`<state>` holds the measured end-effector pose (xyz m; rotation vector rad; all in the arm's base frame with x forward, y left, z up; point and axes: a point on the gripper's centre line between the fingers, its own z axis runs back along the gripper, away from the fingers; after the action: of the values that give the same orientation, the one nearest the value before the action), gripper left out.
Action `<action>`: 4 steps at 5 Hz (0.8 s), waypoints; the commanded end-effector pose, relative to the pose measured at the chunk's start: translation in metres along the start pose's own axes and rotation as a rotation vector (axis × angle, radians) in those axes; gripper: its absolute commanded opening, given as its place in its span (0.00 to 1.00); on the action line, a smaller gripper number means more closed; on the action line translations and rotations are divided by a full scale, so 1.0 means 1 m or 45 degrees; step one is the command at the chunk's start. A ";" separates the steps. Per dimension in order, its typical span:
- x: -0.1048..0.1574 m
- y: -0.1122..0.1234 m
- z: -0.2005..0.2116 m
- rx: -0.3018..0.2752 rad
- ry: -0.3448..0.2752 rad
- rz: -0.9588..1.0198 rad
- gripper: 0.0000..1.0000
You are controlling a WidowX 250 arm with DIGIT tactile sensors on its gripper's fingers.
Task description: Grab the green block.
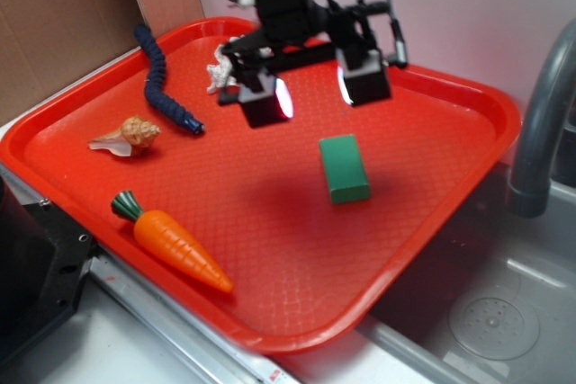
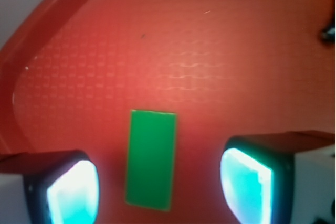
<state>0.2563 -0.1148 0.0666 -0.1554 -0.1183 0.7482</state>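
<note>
Gripper (image 1: 315,92) spread wide, holding nothing, hanging above the red tray (image 1: 450,195). Green block (image 1: 344,168) lying flat on the tray's right half, just near of the fingers; in the wrist view (image 2: 151,159) framed between both glowing pads, touching neither. Orange carrot (image 1: 175,245) well apart, near the left-front rim.
</note>
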 end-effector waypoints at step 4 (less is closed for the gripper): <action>-0.010 -0.011 -0.050 0.136 -0.053 0.013 0.00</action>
<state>0.2616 -0.1327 0.0182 -0.0207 -0.1075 0.7541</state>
